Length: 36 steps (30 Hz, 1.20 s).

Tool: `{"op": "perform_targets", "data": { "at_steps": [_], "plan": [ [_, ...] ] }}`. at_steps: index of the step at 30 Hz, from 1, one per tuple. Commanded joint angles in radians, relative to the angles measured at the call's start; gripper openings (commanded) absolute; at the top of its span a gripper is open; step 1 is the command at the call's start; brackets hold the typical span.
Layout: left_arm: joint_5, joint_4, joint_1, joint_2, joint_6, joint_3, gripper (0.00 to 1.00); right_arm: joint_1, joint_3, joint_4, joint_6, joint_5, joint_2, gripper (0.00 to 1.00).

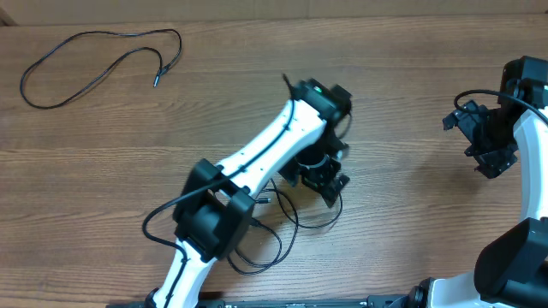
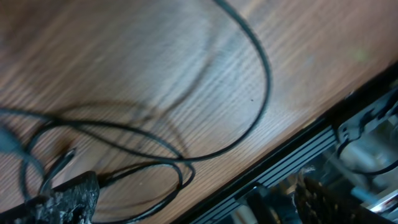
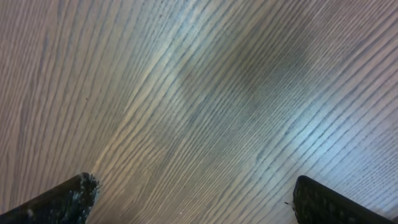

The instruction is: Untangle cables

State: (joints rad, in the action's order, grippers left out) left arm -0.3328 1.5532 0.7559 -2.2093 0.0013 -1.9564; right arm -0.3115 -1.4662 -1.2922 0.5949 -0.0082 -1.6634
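Left gripper (image 1: 330, 181) above partly hidden cables (image 2: 268, 81)

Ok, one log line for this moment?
left pincer: over tangled cables, grip unclear | right pincer: open, empty | one cable: laid apart, far left

No text, label or number can be read anywhere, though the left wrist view is blurred.

Arms and cables, counted
One left arm (image 1: 265, 150), one right arm (image 1: 533, 162); one lone cable (image 1: 86, 35) at the far-left corner; one tangle (image 1: 287, 227) by the near edge, strands uncountable.
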Motion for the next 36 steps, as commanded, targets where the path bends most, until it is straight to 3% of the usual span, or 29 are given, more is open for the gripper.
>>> {"op": "perform_targets", "data": {
  "at_steps": [1,15,16,18,21,23,29,34,36],
  "plan": [
    [0.008,0.003,0.058,-0.02,0.075,-0.002,1.0,0.002,-0.027,0.009,0.003,0.007,-0.003,1.0],
    [0.044,-0.151,0.158,-0.028,0.018,0.138,0.92,0.002,-0.027,0.009,0.003,0.007,-0.003,1.0],
    [0.045,-0.156,0.161,-0.028,0.018,0.146,0.84,0.002,-0.027,0.009,0.003,0.007,-0.003,1.0],
    [0.044,-0.164,0.163,-0.028,0.018,0.156,0.76,0.002,-0.027,0.009,0.003,0.007,-0.003,1.0],
    [0.044,-0.179,0.163,-0.028,0.005,0.163,0.71,0.002,-0.027,0.009,0.003,0.007,-0.003,1.0],
    [0.044,-0.179,0.165,-0.028,0.005,0.165,0.54,0.002,-0.027,0.009,0.003,0.007,-0.003,1.0],
    [0.044,-0.207,0.173,-0.028,-0.008,0.196,0.49,0.002,-0.027,0.009,0.003,0.007,-0.003,1.0],
    [-0.008,-0.224,0.175,-0.028,-0.009,0.251,0.33,0.002,-0.027,0.009,0.003,0.007,-0.003,1.0],
    [-0.004,-0.223,0.174,-0.027,-0.009,0.249,0.18,0.002,-0.027,0.009,0.003,0.007,-0.003,1.0]
  ]
}}
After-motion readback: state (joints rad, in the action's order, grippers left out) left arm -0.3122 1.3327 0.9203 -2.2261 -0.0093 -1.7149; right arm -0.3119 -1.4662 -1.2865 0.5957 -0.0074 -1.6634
